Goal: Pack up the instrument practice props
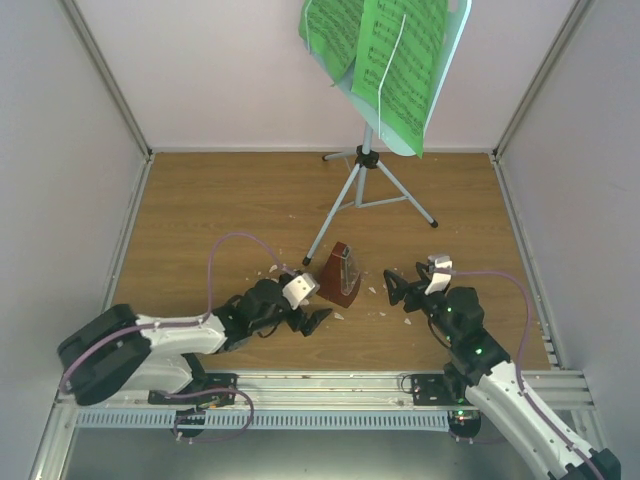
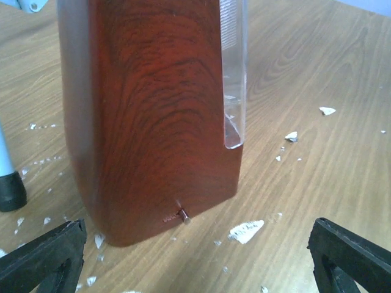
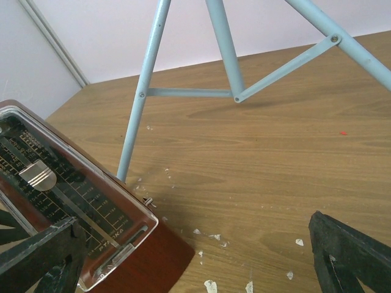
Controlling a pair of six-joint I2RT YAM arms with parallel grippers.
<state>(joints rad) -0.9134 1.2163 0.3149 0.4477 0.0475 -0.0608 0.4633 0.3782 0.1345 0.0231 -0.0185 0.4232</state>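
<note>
Looking at where things sit, the metronome (image 1: pixel 341 272) seems like the obvious first grab. It's standing upright on the table (image 1: pixel 220 210), long axis pointing straight up, with its clear front panel turned toward the right arm's side.

In the left wrist view it's dead ahead of the left gripper (image 2: pixel 195 268). It sits just beyond the fingertips, a bit toward the finger (image 2: pixel 43 256) at that view's left rather than centred in the gap (the wooden flank fills most of the picture). Those fingers are spread wide with nothing between them.

The right gripper (image 3: pixel 195 268) is gaping too, with nothing in it. From there the metronome sits off by one finger, partly behind it and not lined up with the gap.

So I'd say the left arm is better placed: ease forward, shift a touch sideways, then close across the wooden sides.

The music stand (image 1: pixel 368 160) with the green sheet-music pages (image 1: pixel 400 60) stands well beyond both sets of fingers, one leg landing just past the metronome. White crumbs (image 2: pixel 246 231) lie around the metronome's base.
</note>
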